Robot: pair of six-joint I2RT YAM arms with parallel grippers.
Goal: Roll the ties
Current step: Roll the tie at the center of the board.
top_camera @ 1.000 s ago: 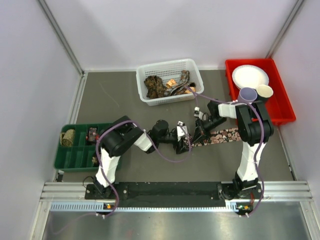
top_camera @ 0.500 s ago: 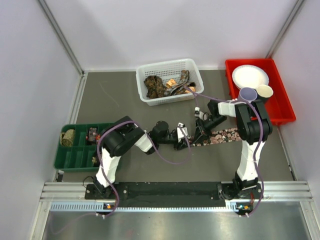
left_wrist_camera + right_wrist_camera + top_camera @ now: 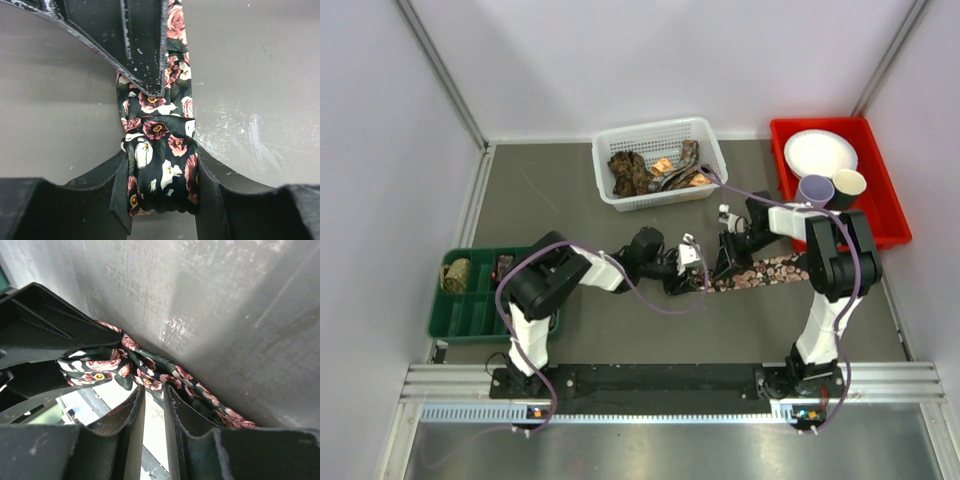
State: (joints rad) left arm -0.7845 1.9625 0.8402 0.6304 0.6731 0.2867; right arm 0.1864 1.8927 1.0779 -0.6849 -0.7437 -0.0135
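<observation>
The left jaws clench the rolled end of a dark, rose-printed fabric necktie (image 3: 160, 175) at the middle of the grey counter (image 3: 570, 200). The right jaws, slightly parted, grip nothing, their tips by the flat strip trailing towards the right edge. With one squeeze holding it, the slick fabric could slip and unwind.

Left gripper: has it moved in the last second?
Yes. Seen from above, the left gripper has shifted slightly right, away from the green tray and nearer the white basket, clamped on the rolled end of the tie.
</observation>
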